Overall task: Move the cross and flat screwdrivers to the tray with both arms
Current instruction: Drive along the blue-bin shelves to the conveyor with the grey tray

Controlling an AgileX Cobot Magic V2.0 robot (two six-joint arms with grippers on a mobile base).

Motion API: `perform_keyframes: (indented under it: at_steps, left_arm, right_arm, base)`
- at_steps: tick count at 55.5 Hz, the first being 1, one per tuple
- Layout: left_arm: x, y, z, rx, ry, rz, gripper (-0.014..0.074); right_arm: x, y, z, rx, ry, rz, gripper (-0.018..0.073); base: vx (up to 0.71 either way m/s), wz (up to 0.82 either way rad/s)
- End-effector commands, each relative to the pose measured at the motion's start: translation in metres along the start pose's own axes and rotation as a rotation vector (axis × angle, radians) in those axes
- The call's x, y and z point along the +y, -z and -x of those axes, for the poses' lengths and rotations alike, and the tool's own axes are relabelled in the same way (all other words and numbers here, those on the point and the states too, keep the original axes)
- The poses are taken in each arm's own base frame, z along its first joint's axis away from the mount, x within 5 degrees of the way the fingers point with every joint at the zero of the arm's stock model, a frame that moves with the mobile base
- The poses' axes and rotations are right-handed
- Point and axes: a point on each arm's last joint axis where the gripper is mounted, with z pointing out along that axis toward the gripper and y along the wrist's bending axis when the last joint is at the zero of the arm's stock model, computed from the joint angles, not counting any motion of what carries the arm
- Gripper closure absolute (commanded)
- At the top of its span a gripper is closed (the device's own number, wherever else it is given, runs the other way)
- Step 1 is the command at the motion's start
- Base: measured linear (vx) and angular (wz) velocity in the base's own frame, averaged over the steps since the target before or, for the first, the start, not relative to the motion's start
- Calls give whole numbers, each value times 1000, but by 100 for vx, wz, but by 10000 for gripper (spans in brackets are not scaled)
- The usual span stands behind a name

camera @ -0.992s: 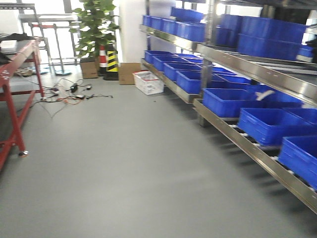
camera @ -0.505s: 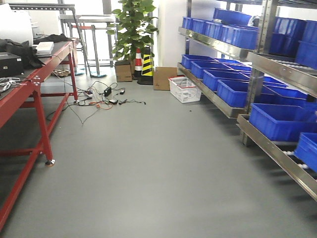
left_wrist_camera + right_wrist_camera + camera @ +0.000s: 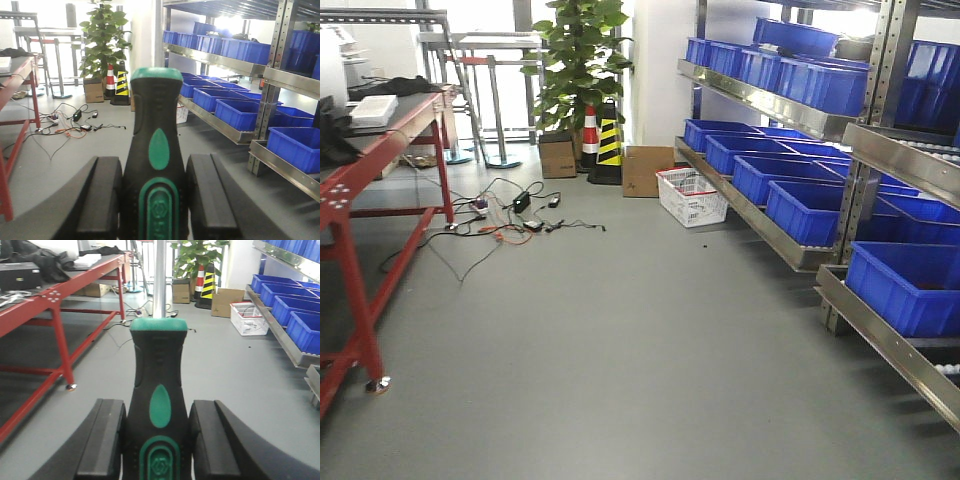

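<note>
My left gripper (image 3: 155, 167) is shut on a screwdriver (image 3: 156, 110) with a black and green handle that stands up between the two black fingers. My right gripper (image 3: 158, 410) is shut on a matching black and green screwdriver (image 3: 159, 357), whose steel shaft (image 3: 159, 280) runs straight up out of the frame. The tips are hidden, so I cannot tell which is cross and which is flat. The tray is out of view. Neither gripper shows in the front view.
A red workbench (image 3: 365, 165) runs along the left. Steel racks (image 3: 770, 105) with blue bins (image 3: 800, 205) line the right. On the grey floor ahead lie cables (image 3: 510, 215), a white basket (image 3: 692, 196), cardboard boxes (image 3: 645, 170), traffic cones (image 3: 608, 140) and a potted plant (image 3: 575, 60).
The front view has swung left. The racks have slid toward the right edge and more of the red workbench has come into view at the left. The blur has gone.
</note>
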Motion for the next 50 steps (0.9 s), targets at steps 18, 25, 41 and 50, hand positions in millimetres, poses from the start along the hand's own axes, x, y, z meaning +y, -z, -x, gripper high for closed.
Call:
perform_keyframes:
  at_steps: [18,25,41,50]
  left_arm:
    - [-1,2,17,-119,10,-4,596]
    - [-1,2,17,-119,10,-4,596]
    - [-1,2,17,-119,10,-4,596]
    - [-1,2,17,-119,10,-4,596]
  right_arm:
    - [-2,4,15,-97,-17,-33,567]
    - [-2,4,15,-97,-17,-33,567]
    - [-2,4,15,-97,-17,-33,567]
    - [-2,4,15,-97,-17,-33,567]
  base:
    - [54,-26]
    - [50,-50]
    - [47,-67]
    - [42,-76]
